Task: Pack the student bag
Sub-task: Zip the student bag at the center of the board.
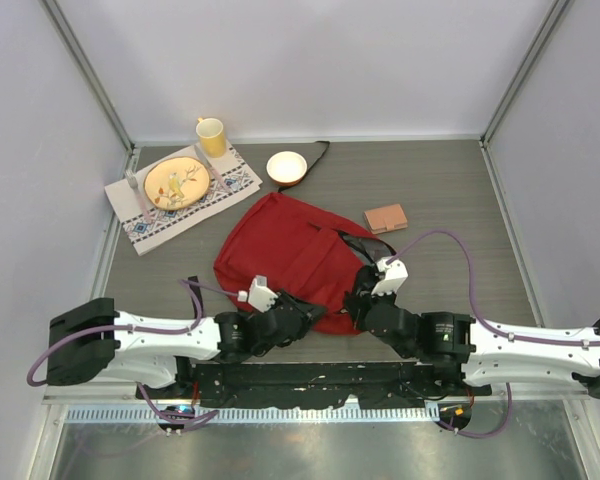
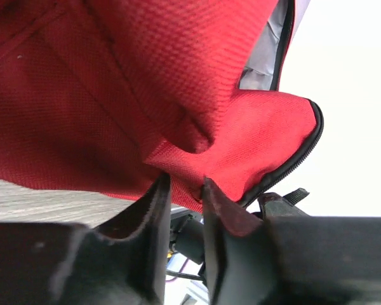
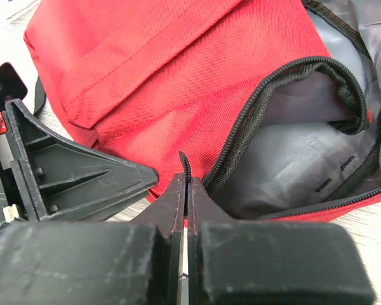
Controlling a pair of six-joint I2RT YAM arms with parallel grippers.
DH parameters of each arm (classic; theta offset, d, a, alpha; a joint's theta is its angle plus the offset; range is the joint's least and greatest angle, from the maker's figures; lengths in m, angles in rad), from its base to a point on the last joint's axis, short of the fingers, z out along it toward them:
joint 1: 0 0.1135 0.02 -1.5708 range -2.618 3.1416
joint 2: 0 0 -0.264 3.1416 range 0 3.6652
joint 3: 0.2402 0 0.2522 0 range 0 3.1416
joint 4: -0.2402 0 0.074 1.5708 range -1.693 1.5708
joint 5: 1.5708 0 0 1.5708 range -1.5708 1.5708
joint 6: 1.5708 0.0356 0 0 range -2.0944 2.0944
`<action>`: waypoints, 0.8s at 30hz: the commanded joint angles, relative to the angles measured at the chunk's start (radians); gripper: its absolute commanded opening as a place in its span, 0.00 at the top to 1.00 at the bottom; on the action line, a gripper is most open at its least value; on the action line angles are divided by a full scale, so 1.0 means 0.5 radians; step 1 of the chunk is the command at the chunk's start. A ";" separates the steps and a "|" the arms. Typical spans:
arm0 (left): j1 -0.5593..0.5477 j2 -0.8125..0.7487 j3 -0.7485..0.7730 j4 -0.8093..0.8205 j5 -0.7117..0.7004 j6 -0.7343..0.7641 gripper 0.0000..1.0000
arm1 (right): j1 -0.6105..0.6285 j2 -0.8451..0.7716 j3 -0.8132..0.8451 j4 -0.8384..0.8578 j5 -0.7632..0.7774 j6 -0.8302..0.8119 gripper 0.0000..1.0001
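Note:
The student bag (image 1: 285, 250), dark red with black zipper lines, lies in the middle of the table. My left gripper (image 1: 302, 308) is at its near edge. In the left wrist view the left gripper (image 2: 184, 183) is closing on a bunched fold of the bag's red fabric (image 2: 114, 82). My right gripper (image 1: 360, 298) is at the bag's near right corner. In the right wrist view the right gripper (image 3: 185, 181) is shut on the black zipper edge of the bag (image 3: 178, 70). Beside it the bag's mouth gapes, showing grey lining (image 3: 305, 159).
A patterned placemat (image 1: 230, 190) at the back left carries a yellow plate (image 1: 175, 182) with cutlery. A yellow mug (image 1: 212, 136) stands behind it, with a white bowl (image 1: 286, 166) to its right. A small brown wallet-like item (image 1: 386, 218) lies right of the bag.

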 commanded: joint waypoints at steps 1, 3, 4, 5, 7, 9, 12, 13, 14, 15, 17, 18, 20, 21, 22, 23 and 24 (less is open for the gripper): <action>-0.003 -0.037 -0.065 0.059 -0.138 -0.017 0.80 | 0.001 -0.069 0.015 0.084 0.107 0.002 0.99; 0.003 -0.071 -0.087 0.050 -0.153 -0.014 0.92 | 0.001 -0.078 0.015 0.063 0.129 0.008 0.99; 0.006 -0.083 -0.099 0.029 -0.160 -0.014 0.97 | 0.001 -0.081 0.015 0.047 0.138 0.005 0.99; 0.012 -0.101 -0.121 0.013 -0.160 -0.014 1.00 | 0.004 -0.093 0.015 0.032 0.165 0.017 0.99; 0.019 -0.163 -0.145 -0.060 -0.166 -0.002 1.00 | 0.001 -0.109 0.021 -0.035 0.214 0.036 0.99; 0.022 -0.251 -0.176 -0.103 -0.181 0.038 1.00 | 0.001 -0.148 0.027 -0.091 0.297 0.066 0.99; 0.022 -0.362 -0.222 -0.302 -0.175 0.093 1.00 | 0.001 -0.219 0.034 -0.210 0.377 0.115 0.99; 0.022 -0.435 -0.231 -0.409 -0.166 0.093 1.00 | 0.001 -0.234 0.031 -0.262 0.426 0.134 0.99; 0.022 -0.479 -0.243 -0.456 -0.163 0.099 1.00 | 0.001 -0.253 0.025 -0.278 0.451 0.140 0.99; 0.022 -0.521 -0.268 -0.499 -0.147 0.111 1.00 | 0.001 -0.280 0.021 -0.293 0.466 0.167 0.99; 0.022 -0.656 -0.298 -0.622 -0.135 0.133 1.00 | 0.001 -0.305 0.012 -0.339 0.512 0.195 0.99; 0.022 -0.702 -0.317 -0.655 -0.126 0.139 1.00 | -0.002 -0.317 0.009 -0.352 0.521 0.207 0.99; 0.022 -0.852 -0.351 -0.793 -0.126 0.167 1.00 | -0.002 -0.348 0.009 -0.376 0.552 0.232 0.99; 0.022 -0.908 -0.354 -0.861 -0.138 0.167 1.00 | -0.002 -0.357 0.006 -0.382 0.561 0.235 0.99; 0.022 -0.957 -0.351 -1.013 -0.162 0.164 1.00 | 0.001 -0.378 0.006 -0.395 0.567 0.241 0.99; 0.022 -1.055 -0.351 -1.078 -0.175 0.167 1.00 | -0.002 -0.385 0.006 -0.401 0.583 0.241 0.99; 0.022 -1.104 -0.354 -1.143 -0.190 0.170 1.00 | -0.002 -0.397 0.009 -0.401 0.589 0.241 0.99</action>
